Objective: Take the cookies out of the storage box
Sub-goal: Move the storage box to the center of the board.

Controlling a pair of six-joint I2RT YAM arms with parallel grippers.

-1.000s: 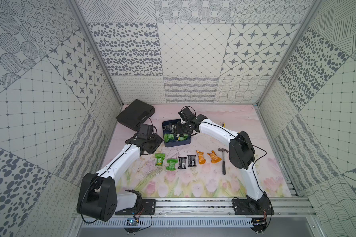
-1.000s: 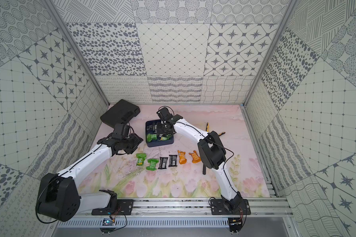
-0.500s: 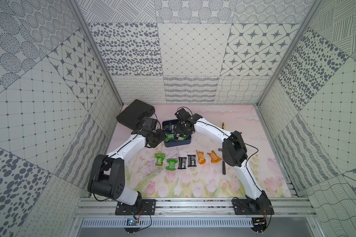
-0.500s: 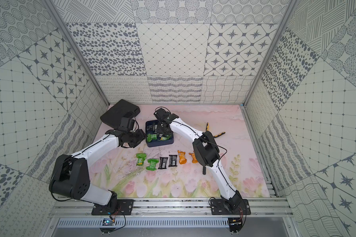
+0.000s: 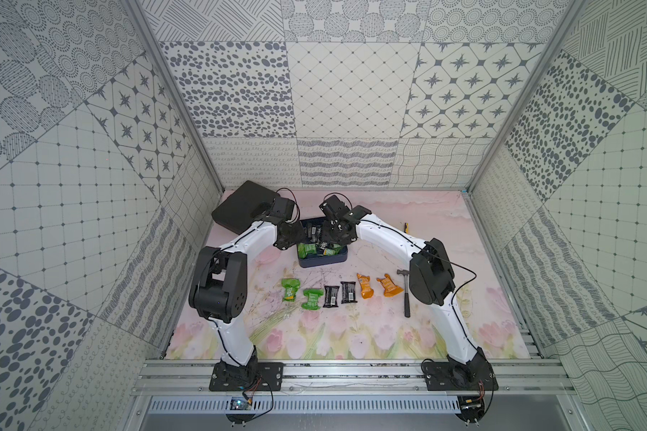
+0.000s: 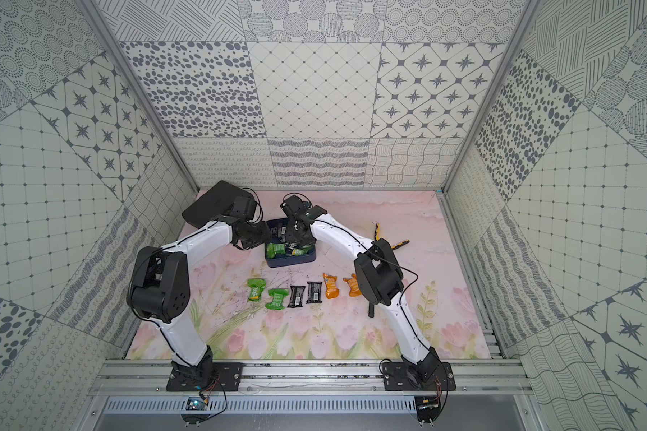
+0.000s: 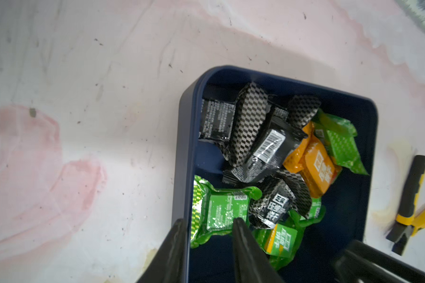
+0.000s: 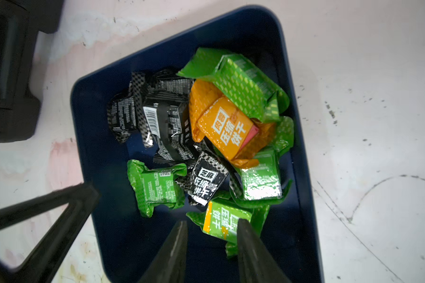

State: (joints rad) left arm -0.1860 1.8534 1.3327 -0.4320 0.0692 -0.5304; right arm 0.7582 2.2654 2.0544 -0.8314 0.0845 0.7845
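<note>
**Top views:** In both top views, a shallow navy box [image 5: 322, 262] with rounded corners and low walls sits toward the back of the flower-printed desk [image 5: 389, 336]. The left arm [image 5: 247, 239] and right arm [image 5: 385, 239] bend over it, their jaws down at the box. Six crinkly wrapped cookies [image 5: 331, 296] lie in a row on the desk in front of the box: two green, two black and two orange. One hammer [image 5: 407, 304] lies near the orange end of the row. One black case [image 5: 240, 212] sits behind the left arm. One pair of yellow-handled pliers [image 6: 378, 230] rests well apart from the box, behind the right arm.

**Left wrist view:** The box [image 7: 182, 147] holds a loose heap of cookies [image 7: 268, 147] in shiny wrappers with white print and checkered ends. The left jaws stand apart, one on each side of the box wall. The inner one is over a green packet [image 7: 221, 213], and nothing is clamped between them.

**Right wrist view:** Four green, three black and one orange cookies [image 8: 223, 125] can be counted in the box [image 8: 113, 235]. They overlap, so more may be hidden. The right jaws are apart and unclenched above the blue floor. One tip is at the edge of a green packet with a yellow stripe [image 8: 221, 218]; contact cannot be told.
</note>
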